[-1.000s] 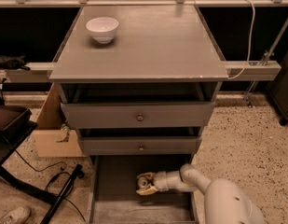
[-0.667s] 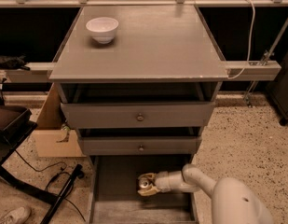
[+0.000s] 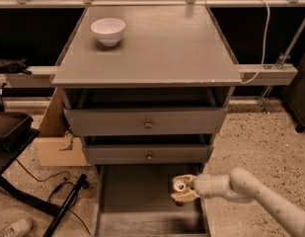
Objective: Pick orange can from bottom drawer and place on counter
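The gripper [image 3: 184,191] hangs low over the right side of the open drawer [image 3: 134,204], its jaws closed on the can [image 3: 180,184], whose silver top faces up and towards the camera between the pale fingers. The white arm [image 3: 253,194] runs off to the right of the jaws and down out of the picture. Left of the jaws and below them the drawer's plain grey floor lies bare. Just above the jaws are two shut knobbed drawers [image 3: 147,123], and well above those the counter [image 3: 162,48], a smooth matte grey top with thin pale edges. A white bowl [image 3: 108,31] stands on it, far up and left of the jaws. The floor [image 3: 260,142] right of the jaws is speckled stone. Left of them are a cardboard box [image 3: 56,137] against the cabinet, black cables [image 3: 53,191] and a shoe [image 3: 11,228]. A white cord [image 3: 263,33] hangs at the upper right.
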You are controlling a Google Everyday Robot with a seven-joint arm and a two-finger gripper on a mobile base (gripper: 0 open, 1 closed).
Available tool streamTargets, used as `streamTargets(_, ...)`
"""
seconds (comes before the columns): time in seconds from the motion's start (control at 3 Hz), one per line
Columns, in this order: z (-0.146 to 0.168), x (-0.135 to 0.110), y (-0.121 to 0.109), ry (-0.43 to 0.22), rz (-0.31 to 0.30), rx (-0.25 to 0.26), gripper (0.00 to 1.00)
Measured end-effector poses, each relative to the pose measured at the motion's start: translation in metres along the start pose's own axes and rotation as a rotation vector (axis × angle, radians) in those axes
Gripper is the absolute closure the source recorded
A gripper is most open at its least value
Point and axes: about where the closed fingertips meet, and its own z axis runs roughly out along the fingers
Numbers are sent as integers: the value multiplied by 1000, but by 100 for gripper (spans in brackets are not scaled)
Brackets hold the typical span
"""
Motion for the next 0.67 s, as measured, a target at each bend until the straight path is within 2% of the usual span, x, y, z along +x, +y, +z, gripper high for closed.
streamTargets(0.33,-72,-102,88,-48,79,-90,100)
streamTargets(0.67,-108,-179,137,-37,78,-134,100)
